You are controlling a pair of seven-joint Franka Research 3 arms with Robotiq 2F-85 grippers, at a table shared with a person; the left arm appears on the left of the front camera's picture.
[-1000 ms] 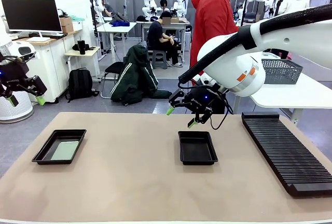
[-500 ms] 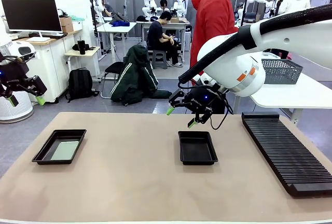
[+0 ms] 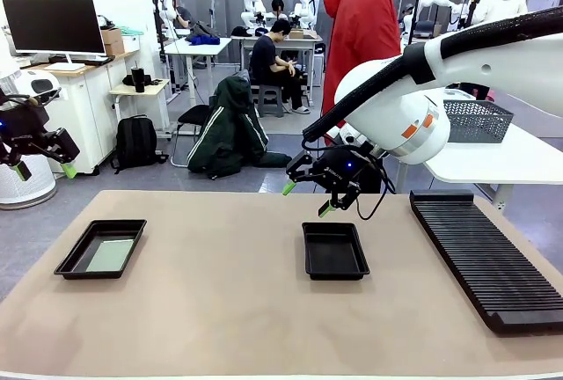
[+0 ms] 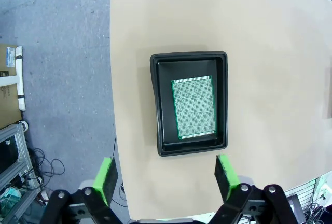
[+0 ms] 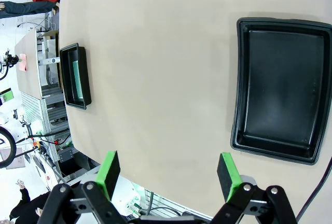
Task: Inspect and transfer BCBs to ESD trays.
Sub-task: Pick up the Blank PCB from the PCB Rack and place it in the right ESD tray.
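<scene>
Both empty and wide open: my left gripper (image 4: 166, 177) overlooks the tray (image 4: 154, 105) with a board (image 4: 193, 107), probably to inspect it, while my right gripper (image 3: 307, 198) hovers by the bare tray (image 3: 306, 252).

The flat table (image 3: 220, 318) with a pale tan matte top carries three things. A shallow rectangular black plastic tray (image 3: 88, 275) sits at its left. A second black tray (image 3: 336, 275) of the same kind lies just right of centre, well apart from the first. A long black ribbed slotted rack (image 3: 488, 266) runs near to far along the right side.
</scene>
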